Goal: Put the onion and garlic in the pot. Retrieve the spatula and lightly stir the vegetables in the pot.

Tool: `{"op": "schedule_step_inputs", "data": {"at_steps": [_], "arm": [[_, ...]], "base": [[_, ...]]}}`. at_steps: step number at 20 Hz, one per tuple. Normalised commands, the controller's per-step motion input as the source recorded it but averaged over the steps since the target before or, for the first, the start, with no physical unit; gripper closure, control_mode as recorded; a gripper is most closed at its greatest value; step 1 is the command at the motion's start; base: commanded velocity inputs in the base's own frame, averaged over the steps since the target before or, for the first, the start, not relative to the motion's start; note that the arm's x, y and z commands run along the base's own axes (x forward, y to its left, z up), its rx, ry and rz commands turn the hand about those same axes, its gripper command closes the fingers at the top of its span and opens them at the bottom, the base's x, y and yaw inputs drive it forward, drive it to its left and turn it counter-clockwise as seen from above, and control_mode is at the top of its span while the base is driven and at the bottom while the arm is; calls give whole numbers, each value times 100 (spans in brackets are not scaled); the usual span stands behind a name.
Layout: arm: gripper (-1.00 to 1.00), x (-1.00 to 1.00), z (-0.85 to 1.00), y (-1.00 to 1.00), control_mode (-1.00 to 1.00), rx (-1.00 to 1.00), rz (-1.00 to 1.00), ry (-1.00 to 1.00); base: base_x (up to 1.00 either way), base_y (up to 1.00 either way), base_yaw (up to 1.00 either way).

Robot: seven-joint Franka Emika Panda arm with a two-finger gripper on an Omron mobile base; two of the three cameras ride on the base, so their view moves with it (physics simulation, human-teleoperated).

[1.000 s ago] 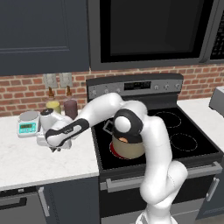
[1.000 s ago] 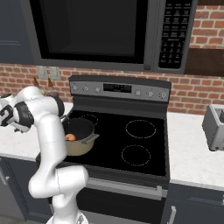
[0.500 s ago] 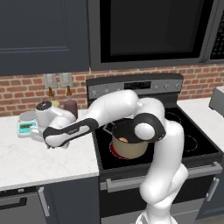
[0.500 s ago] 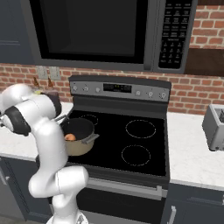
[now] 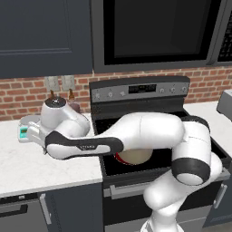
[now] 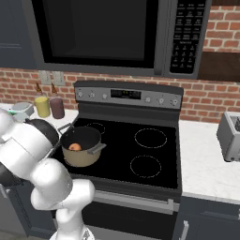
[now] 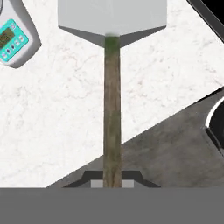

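The spatula is held up above the white counter (image 7: 52,109) in the hand view, its flat grey blade (image 7: 112,17) far from me and its thin handle (image 7: 112,109) running back to my gripper (image 7: 112,180), which is shut on the handle's end. My arm (image 5: 136,133) reaches left from the stove across the counter. The beige pot (image 6: 83,151) stands on the front left burner, with the orange-brown onion (image 6: 75,146) inside it. The garlic is hidden. In the left base view my arm covers most of the pot (image 5: 133,157).
A small kitchen scale (image 7: 11,37) sits on the counter just left of the spatula blade. A yellow jar (image 6: 42,107) and a dark red jar (image 6: 57,108) stand by the brick wall. The stove's edge (image 7: 175,144) runs close on the right. A toaster (image 6: 230,136) stands far right.
My arm has raised my hand higher over the counter, now covering the pot in the left base view. The jaws have closed on the spatula handle.
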Motion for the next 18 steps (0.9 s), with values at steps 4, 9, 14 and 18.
{"op": "schedule_step_inputs", "data": {"at_steps": [4,9,14,18], "arm": [[100,-92,100,-45,-100,21,-7,0],[100,-66,91,-71,-100,25,-5,0],[100,-22,64,-100,-100,31,-5,1],[100,2,58,-100,-100,32,-9,7]], "base": [[0,0,0],[0,0,0],[0,0,0],[0,0,0]]}}
